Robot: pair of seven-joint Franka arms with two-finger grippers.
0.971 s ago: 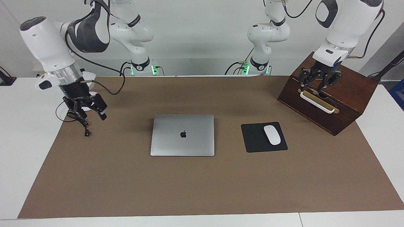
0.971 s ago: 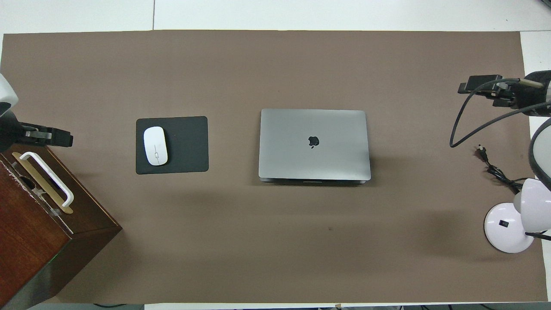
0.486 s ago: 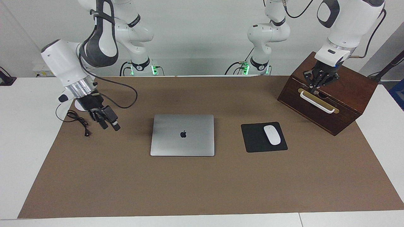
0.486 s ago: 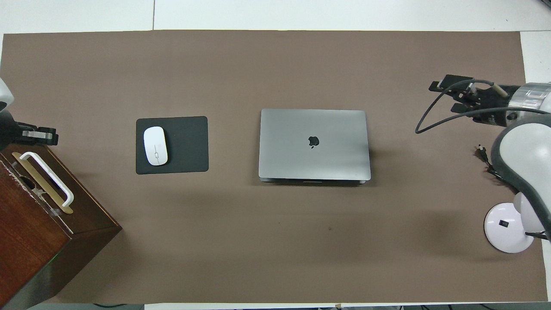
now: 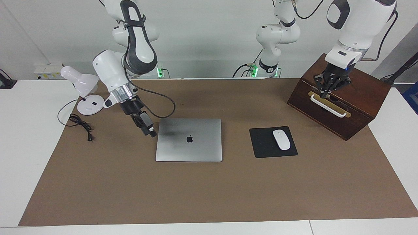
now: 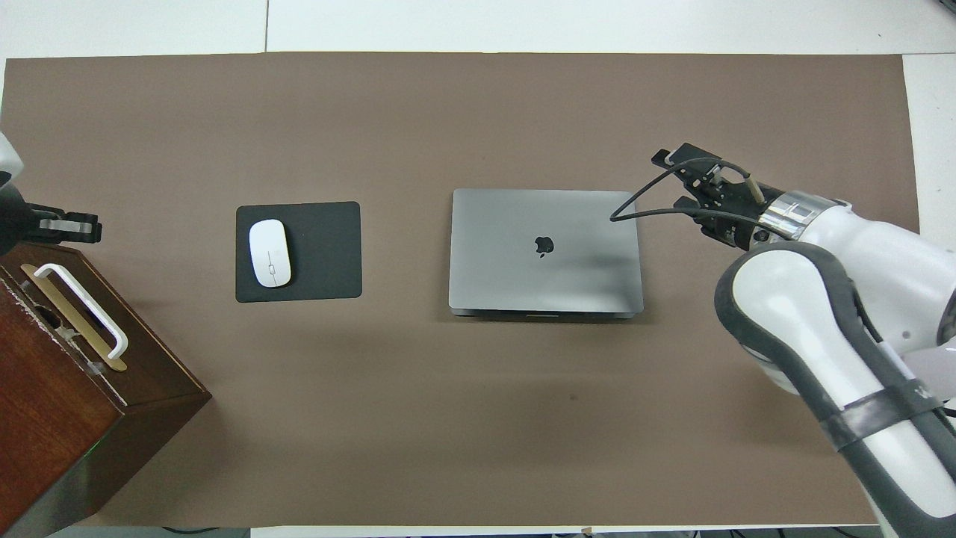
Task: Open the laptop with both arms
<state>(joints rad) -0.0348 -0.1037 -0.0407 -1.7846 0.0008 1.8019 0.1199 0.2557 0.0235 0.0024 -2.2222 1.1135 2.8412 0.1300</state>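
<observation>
The right claw (image 5: pixel 147 128) has swung in from the worktop's (image 5: pixel 130 182) edge – now beside the closed laptop (image 5: pixel 188 139), fingers parted, empty; the left claw is empty, its spread – cannot tell.

A white mouse (image 5: pixel 281 139) lies on a black mouse pad (image 5: pixel 265 147). A dark wooden box (image 5: pixel 359 98) with 1 white handle (image 5: pixel 327 106) stands at one end. A white desk lamp (image 5: pixel 81 89) stands at the other, its black cord (image 5: pixel 80 125) perhaps unplugged.
</observation>
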